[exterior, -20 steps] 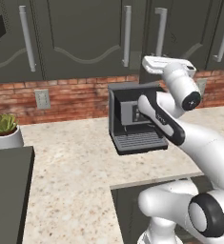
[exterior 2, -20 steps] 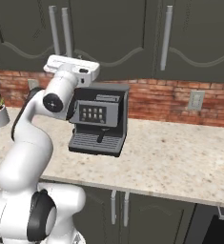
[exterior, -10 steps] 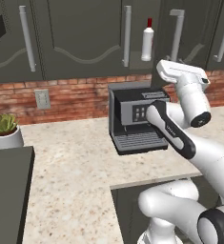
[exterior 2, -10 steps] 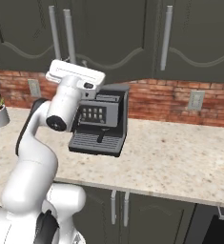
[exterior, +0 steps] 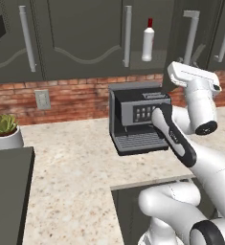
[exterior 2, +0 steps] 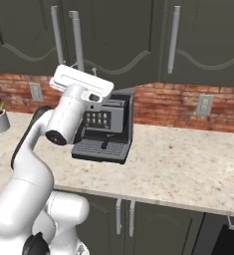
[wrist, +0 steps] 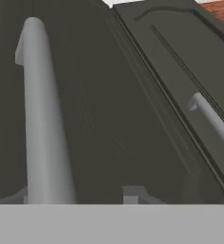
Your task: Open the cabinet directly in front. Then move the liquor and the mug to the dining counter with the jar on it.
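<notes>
The dark grey cabinet (exterior: 85, 38) hangs above the worktop. Its right door (exterior: 178, 43) stands partly swung out. In the gap stands the liquor (exterior: 148, 40), a slim white bottle with a red cap, on the shelf inside. My gripper (exterior: 196, 53) is at that door's long grey bar handle (exterior: 191, 33). In the hand view the handle (wrist: 44, 119) runs between my fingertips (wrist: 132, 193), which stand wider apart than the bar. The gripper (exterior 2: 86, 67) sits just under the handle (exterior 2: 77, 37) in the right base view. The mug is hidden; the dining counter and jar are out of view.
A black coffee machine (exterior: 138, 122) stands on the beige worktop (exterior: 75, 177) right below my hand, against the red brick wall (exterior: 75, 98). A potted plant (exterior: 6, 131) sits at the far left. A neighbouring door's handle (wrist: 213, 121) lies to the right in the hand view.
The right cabinet door has swung outward with my hand at its handle, and the liquor bottle has come into sight behind it. My hand has moved back toward the base.
</notes>
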